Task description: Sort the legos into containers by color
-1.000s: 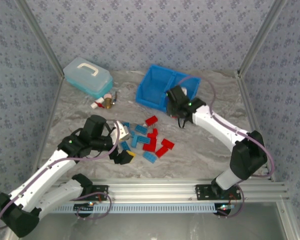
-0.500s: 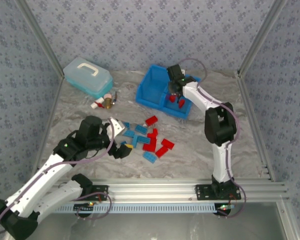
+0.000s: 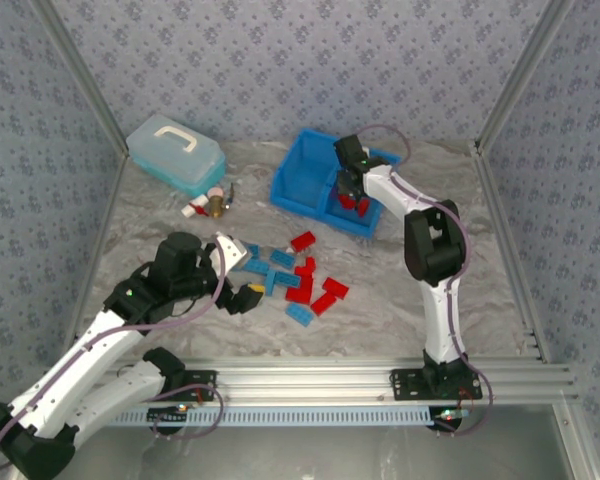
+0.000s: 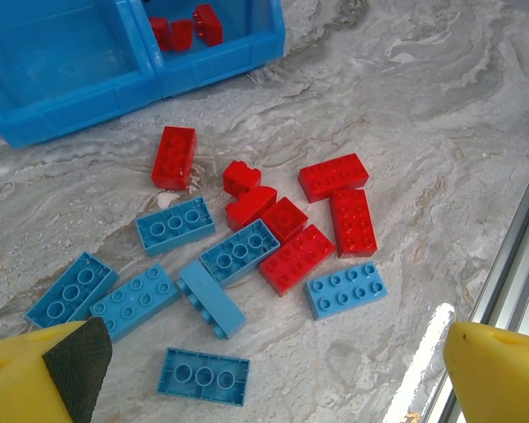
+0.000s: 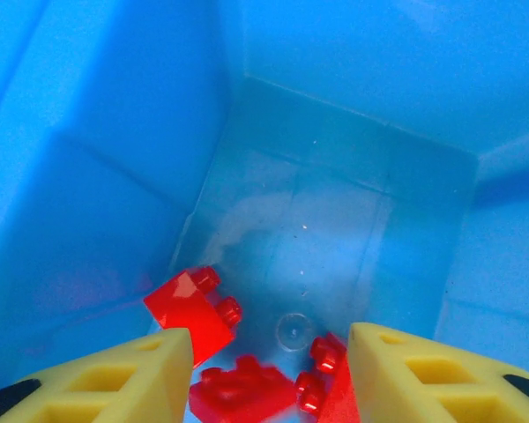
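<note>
The right gripper point(image 3: 349, 186) hangs inside the right-hand compartment point(image 4: 247, 22) of the blue bin point(image 3: 298, 170), jaws apart with nothing between them. This fits a drop into the side given over to red: three red bricks point(image 5: 192, 310) lie on that compartment's floor just below its fingers point(image 5: 115, 374), one of them blurred at the lower edge of the right wrist view. I judge it sits low, within the walls, so that a released brick cannot bounce out. The left gripper point(image 3: 242, 276) hovers over the loose pile on the worktop point(image 3: 380, 315), jaws spread wide and empty. It is tilted down toward the blue bricks point(image 4: 171, 226) nearest it, probably lining up a pick for the left-hand compartment point(image 4: 57, 40), whose floor is bare in the left wrist view. That view separates what the overhead camera lumps together: about seven blue bricks on the near-left of the pile, one seemingly on its side, and about seven loose red bricks point(image 4: 333, 176) beside them, several touching. The overhead view, for its part, sets the two arms in relation, well apart, and takes in a pale lidded box point(image 3: 175, 152) at the back left, which I take to be no part of the sort.
</note>
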Controlling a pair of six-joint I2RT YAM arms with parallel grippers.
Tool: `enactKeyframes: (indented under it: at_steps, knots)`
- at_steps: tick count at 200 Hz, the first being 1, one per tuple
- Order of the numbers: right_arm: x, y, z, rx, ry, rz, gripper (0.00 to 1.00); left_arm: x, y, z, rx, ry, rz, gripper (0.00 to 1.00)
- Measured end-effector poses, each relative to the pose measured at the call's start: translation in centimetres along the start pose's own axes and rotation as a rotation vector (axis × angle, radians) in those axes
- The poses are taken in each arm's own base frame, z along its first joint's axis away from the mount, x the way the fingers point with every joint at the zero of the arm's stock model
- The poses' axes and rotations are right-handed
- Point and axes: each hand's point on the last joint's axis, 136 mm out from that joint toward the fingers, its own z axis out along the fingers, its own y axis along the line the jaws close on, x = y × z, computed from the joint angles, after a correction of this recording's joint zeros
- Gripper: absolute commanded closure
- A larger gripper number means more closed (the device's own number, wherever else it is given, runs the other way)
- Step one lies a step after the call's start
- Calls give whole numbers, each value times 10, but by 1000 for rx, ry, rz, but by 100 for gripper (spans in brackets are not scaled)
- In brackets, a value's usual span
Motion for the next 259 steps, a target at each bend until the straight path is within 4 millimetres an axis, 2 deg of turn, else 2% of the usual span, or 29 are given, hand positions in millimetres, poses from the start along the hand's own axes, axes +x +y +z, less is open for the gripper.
enactKeyframes:
  at_steps: [20,33,58,85,100,105,119,136,160,190,228,259]
  knots:
    - [-2,-2,-10,-5,0,-1,48,0,0,0,0,0,0,1]
    - [-5,-1,-26,-22,-19,-2,48,0,0,0,0,0,0,1]
    - [3,-1,-82,-80,-71,-21,48,0,0,0,0,1,0,1]
    - [39,11,-153,-199,-134,-88,47,0,0,0,0,2,2,1]
    - [72,23,-174,-273,-137,-156,47,0,0,0,1,2,4,1]
    - [92,26,-178,-301,-120,-194,47,0,0,0,1,2,4,1]
    - [133,28,-175,-334,-58,-263,47,0,-1,0,3,2,7,1]
    - [180,23,-162,-363,51,-326,46,0,-1,0,8,1,8,1]
    - [218,21,-154,-406,158,-377,46,0,-2,0,12,1,10,1]
    - [232,27,-148,-432,211,-422,49,1,-3,1,20,5,7,1]
    - [258,25,-125,-409,325,-489,52,2,-3,2,24,8,6,1]
    - [262,29,-120,-405,353,-509,52,2,-4,2,25,8,6,1]
